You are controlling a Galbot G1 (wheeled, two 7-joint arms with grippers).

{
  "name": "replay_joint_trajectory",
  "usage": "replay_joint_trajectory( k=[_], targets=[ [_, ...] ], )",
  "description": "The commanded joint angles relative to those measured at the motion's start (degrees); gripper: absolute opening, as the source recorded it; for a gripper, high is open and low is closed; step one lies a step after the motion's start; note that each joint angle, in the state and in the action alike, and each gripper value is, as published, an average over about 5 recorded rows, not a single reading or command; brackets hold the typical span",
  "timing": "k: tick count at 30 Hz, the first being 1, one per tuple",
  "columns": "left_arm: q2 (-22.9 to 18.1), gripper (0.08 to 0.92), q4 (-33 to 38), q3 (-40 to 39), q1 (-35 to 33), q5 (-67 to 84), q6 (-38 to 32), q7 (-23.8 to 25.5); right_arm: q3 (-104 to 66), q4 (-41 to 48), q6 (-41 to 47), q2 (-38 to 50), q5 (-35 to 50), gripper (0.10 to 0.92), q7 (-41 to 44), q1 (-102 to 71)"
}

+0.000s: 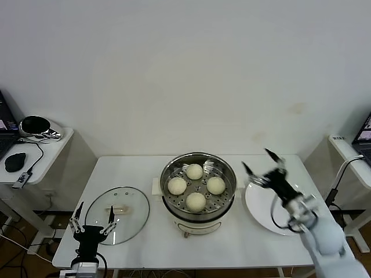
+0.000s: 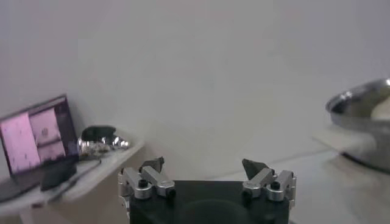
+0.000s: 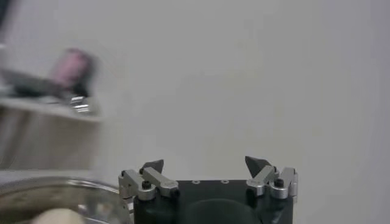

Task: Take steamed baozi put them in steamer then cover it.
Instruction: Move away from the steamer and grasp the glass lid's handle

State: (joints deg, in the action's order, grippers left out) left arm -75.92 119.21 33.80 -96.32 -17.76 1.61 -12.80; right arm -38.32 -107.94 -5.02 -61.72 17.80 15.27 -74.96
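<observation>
This looks like a robotics lab set up as a mock kitchen. A plain white rectangular tabletop (image 1: 145, 243) stands against a bare white wall (image 1: 185, 69). Left of the tabletop, a small white side table (image 1: 49, 147) carries an open laptop with a pink-lit screen (image 2: 36, 134), a black computer mouse (image 1: 14, 162) and trailing cables. Right of the tabletop, another white stand (image 1: 348, 153) holds a second screen.
</observation>
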Motion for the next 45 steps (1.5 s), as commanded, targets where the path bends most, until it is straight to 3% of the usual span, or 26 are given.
replay_joint_trajectory(
  k=[1, 12, 30, 45],
  targets=[
    [5.0, 0.823, -8.14, 1.15, 0.45, -41.12, -3.61, 0.97, -21.5, -0.65, -4.57, -13.59, -1.86, 0.823, -3.06, -18.7],
    [8.49, 0.823, -18.14, -1.29, 7.78, -58.19, -1.73, 2.56, -21.59, -0.34, -3.97, -15.35, -2.38, 0.823, -4.57, -19.64],
    [10.78, 0.823, -32.19, -3.49, 21.1, -59.54, -2.07, 2.85, -21.6, -1.62, -4.45, -17.36, -3.04, 0.823, -4.73, -21.51],
    [10.75, 0.823, -37.89, -5.25, 27.87, -58.5, -3.42, 3.65, -22.3, -1.95, -4.61, -18.22, -3.83, 0.823, -4.67, -22.14]
  ],
)
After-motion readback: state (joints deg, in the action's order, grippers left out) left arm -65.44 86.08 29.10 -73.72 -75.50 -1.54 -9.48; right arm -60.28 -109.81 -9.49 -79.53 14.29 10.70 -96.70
